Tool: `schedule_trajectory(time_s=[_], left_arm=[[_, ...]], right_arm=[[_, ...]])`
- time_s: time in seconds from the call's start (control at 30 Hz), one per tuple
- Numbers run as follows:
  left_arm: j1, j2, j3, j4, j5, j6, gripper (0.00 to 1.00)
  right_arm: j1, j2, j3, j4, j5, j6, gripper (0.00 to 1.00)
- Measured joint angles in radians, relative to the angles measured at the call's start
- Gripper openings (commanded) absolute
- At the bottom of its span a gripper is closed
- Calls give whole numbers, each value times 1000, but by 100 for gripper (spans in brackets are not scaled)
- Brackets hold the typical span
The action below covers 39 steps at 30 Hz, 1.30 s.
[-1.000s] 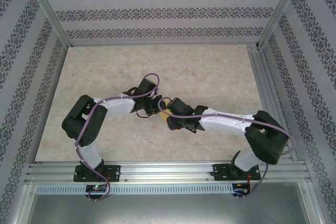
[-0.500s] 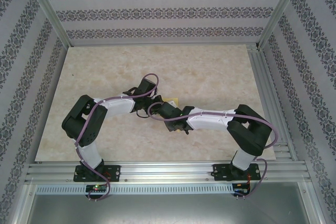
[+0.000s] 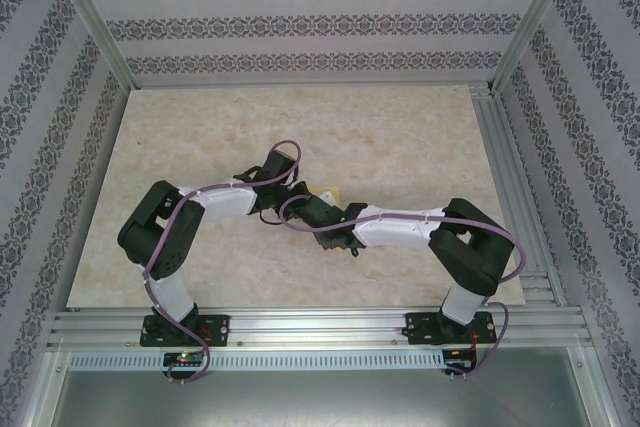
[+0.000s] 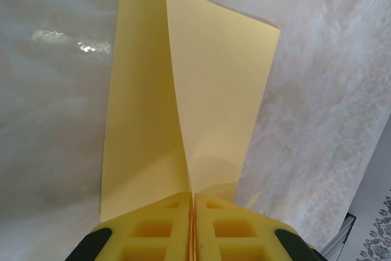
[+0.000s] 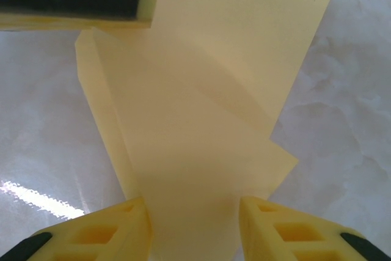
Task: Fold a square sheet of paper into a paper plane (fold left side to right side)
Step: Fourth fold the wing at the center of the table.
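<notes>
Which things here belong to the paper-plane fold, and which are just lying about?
In the job: yellow paper; left hand, shut on it; right hand, open, paper between.
Just surroundings: marbled table; aluminium frame; patterned walls.

support: pale marbled table [image 3: 400, 137] | on it: square sheet of paper [image 4: 140, 139]

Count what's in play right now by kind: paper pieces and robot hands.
Yellow paper sheet: 1
Robot hands: 2 (left hand, right hand)
Total: 3
</notes>
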Motion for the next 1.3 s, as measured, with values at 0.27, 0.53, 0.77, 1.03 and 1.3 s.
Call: schedule_trajectory(time_s=[0.27, 0.53, 0.77, 1.03, 1.3], left_arm=[[0, 0, 0, 3, 15, -5, 12], [-1, 0, 0, 3, 15, -8, 12], [-1, 0, 0, 3, 15, -8, 12], [0, 0, 5, 3, 18, -8, 12], [0, 0, 5, 2, 18, -8, 12]], right_arm=[[23, -80, -80, 58, -18, -27, 41], [33, -130, -102, 98, -22, -50, 41], [66, -52, -92, 97, -7, -53, 40], [65, -38, -85, 90, 27, -53, 36], [65, -31, -80, 86, 51, -51, 31]])
